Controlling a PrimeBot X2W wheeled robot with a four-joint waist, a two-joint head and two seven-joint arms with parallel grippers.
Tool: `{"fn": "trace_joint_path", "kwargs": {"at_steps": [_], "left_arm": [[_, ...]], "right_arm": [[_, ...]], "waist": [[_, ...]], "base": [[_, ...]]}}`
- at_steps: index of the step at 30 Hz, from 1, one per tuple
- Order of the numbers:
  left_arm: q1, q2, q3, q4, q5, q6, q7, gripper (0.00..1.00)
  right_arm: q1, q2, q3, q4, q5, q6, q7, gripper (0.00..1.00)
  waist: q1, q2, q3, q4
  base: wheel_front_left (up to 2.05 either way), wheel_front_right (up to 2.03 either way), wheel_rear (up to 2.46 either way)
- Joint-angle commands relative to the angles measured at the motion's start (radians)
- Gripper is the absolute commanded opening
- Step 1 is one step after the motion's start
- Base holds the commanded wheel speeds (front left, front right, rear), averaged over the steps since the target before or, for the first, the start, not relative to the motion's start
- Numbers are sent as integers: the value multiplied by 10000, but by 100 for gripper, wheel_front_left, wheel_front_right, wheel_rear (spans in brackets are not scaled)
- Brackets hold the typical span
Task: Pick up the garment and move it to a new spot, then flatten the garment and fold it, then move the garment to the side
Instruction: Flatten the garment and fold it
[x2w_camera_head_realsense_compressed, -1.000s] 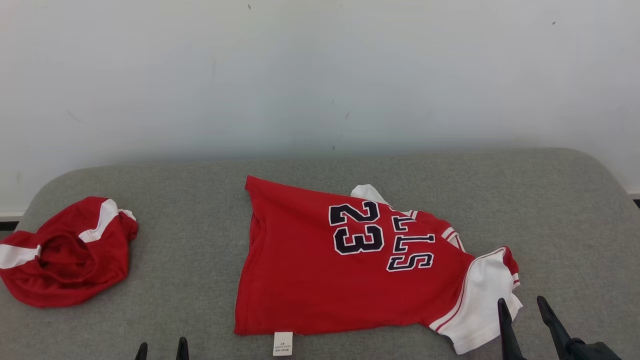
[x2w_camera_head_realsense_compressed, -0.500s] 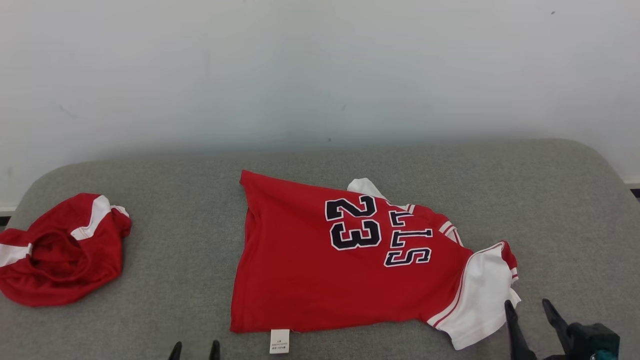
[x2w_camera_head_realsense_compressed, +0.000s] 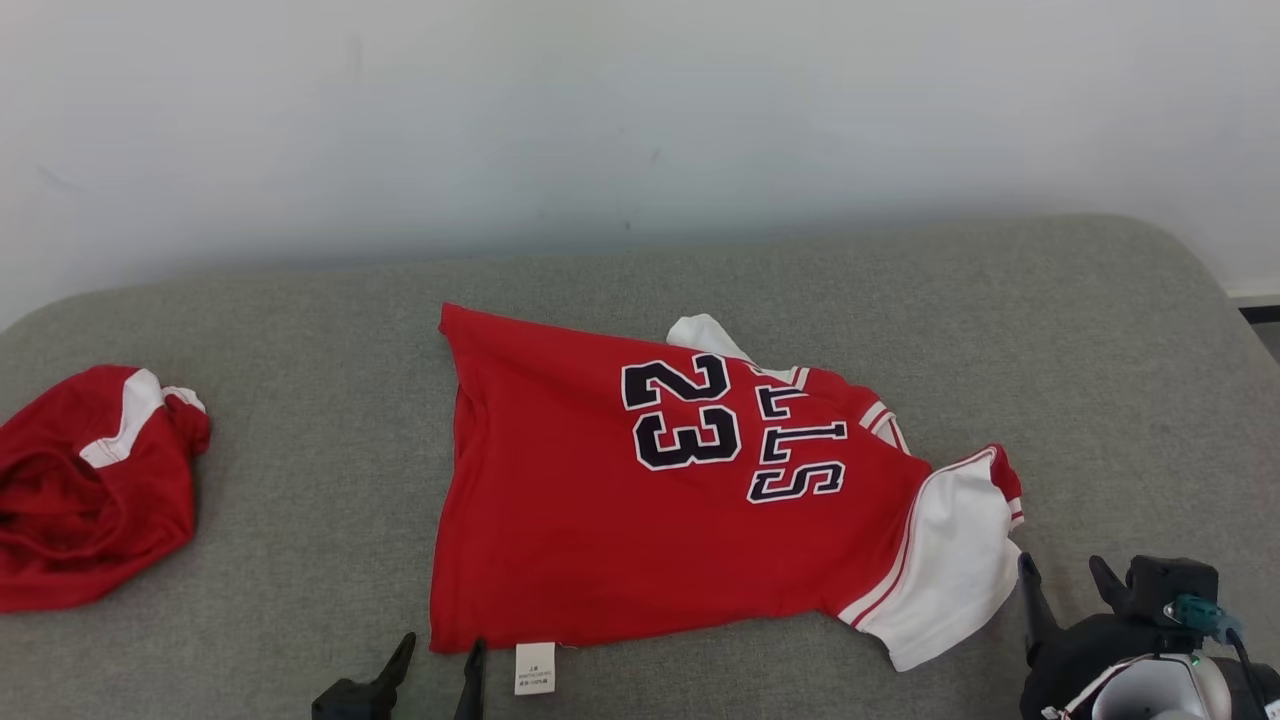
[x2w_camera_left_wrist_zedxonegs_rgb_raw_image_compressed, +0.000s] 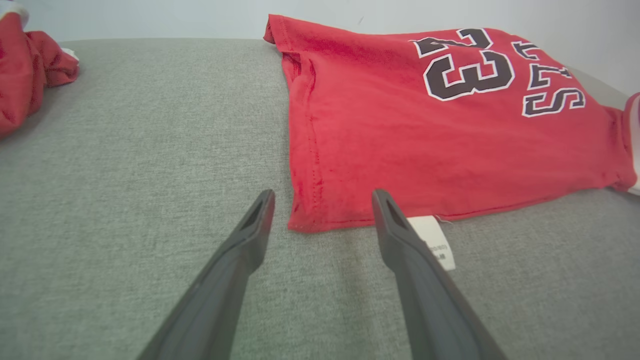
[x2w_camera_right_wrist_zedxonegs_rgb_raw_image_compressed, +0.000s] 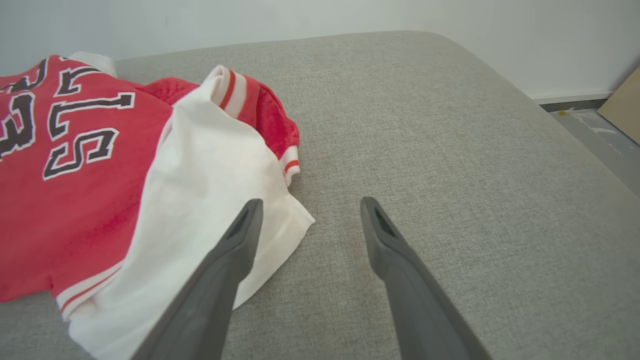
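As the head camera swings and the whole scene shifts up the frame, both arms come in closer to the jersey (x2w_camera_head_realsense_compressed: 620, 540).
Left end effector (x2w_camera_head_realsense_compressed: 443, 640), fingers spread and empty, now straddles the near hem corner beside the white label (x2w_camera_head_realsense_compressed: 533, 667). The right end effector (x2w_camera_head_realsense_compressed: 1058, 562), equally spread and empty, sits just beside the white sleeve. I judge a two-handed pickup is being lined up; nothing is lifted yet. Jersey lies mid-bench (x2w_camera_head_realsense_compressed: 1100, 350), print up, mostly flat. Its long axis runs across the bench, hem toward the robot's left, collar and sleeves toward its right, that end slanting slightly nearer. A crumpled red garment (x2w_camera_head_realsense_compressed: 80, 500) rests well apart, far left.
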Motion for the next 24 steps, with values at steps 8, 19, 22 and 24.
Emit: {"fn": "trace_joint_path", "kwargs": {"at_steps": [8, 19, 22, 24], "left_arm": [[-778, -36, -14, 812, -126, 164, -31, 100], [-956, -71, -40, 713, -156, 303, -32, 100], [-999, -83, -85, 733, -199, 302, -31, 100], [-1005, -88, -123, 727, -231, 298, -31, 100]], "right_arm": [[-1265, -198, -47, 1680, -313, 9, -126, 100], [-2181, -255, 24, 3167, -419, 9, -372, 100], [-2367, -261, 180, 3484, -350, 9, -450, 100], [-2455, -288, 317, 3737, -274, 9, -416, 100]], "waist": [[-1, -1, 664, -96], [-1, -1, 1077, 27], [-1, -1, 1178, 82], [-1, -1, 1222, 124]], "base": [[0, 0, 0], [0, 0, 0], [0, 0, 0], [0, 0, 0]]}}
